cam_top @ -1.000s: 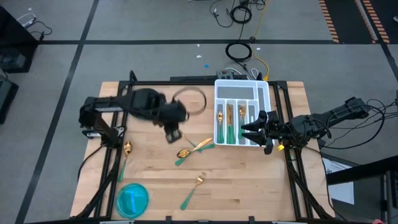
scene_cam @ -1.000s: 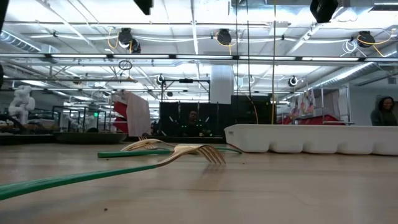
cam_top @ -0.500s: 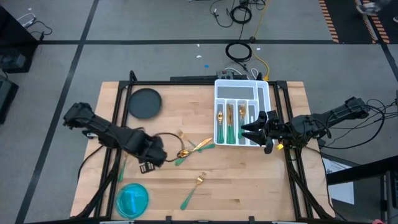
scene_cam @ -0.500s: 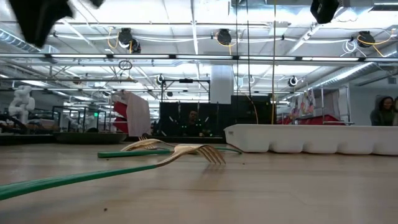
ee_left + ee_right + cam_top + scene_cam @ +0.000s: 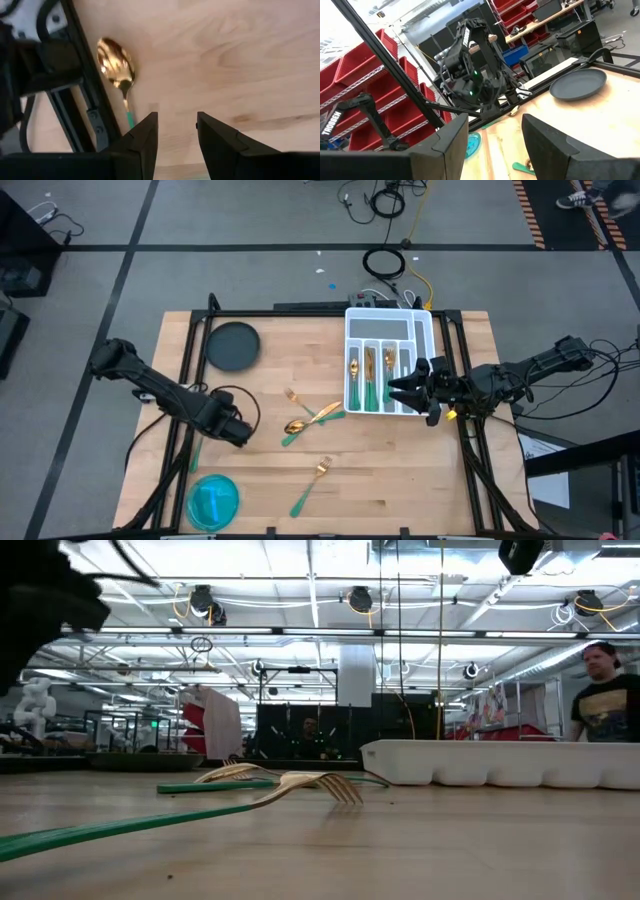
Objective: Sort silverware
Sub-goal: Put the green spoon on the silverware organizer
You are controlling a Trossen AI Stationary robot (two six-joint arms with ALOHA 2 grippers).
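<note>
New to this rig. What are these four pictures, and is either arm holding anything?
It is a two-armed robot at a wooden table, sorting silverware. One camera looks straight down, one sits at table height, and one rides on each wrist.

From above, the left tool is low over the table's left side. Its wrist camera shows open fingers holding nothing, with a gold spoon with a green handle lying just ahead by the black frame. The right tool waits beside the white tray, also open and holding nothing.

Some pieces already lie in the tray's slots. Loose on the wood: three crossed pieces mid-table and a fork nearer the front. A dark plate and a blue round dish sit on the left. The low view shows the fork close up, and a person in the room behind.
</note>
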